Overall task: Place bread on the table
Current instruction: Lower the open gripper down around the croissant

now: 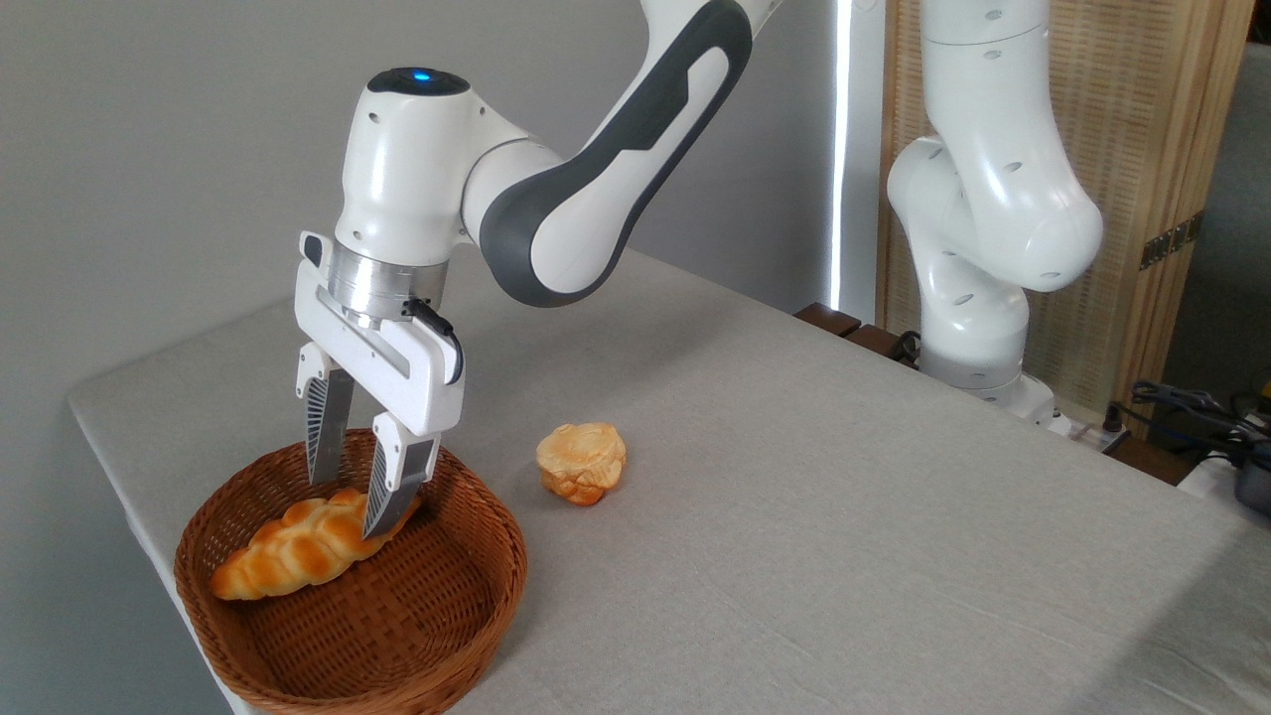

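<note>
At the left edge of the table (794, 477), a round brown wicker basket (437, 626) sits near the front corner, and the bread (298, 551) lies inside it, slanting from its lower left tip up toward the right. The loaf is braided, glossy and golden-orange, resting on the basket's woven floor close to the back wall. The gripper (350, 501) points down at a slant into the basket over the loaf's upper right end, its two ribbed fingers set fully apart with one on each side of that end. The near finger overlaps the loaf's tip in this view, and the far finger reaches down behind it; whether either finger actually presses the bread cannot be told, and the loaf rests on the basket floor. The white and grey arm (596, 179) rises from the gripper up and to the right, out of the top of the picture. Just right of the basket, apart from it, a small pale round bun (582, 462) rests on the grey-beige cloth. Further right, a second, white robot arm (983, 228) stands at the table's far edge, in front of a wooden slatted screen (1162, 149).
</note>
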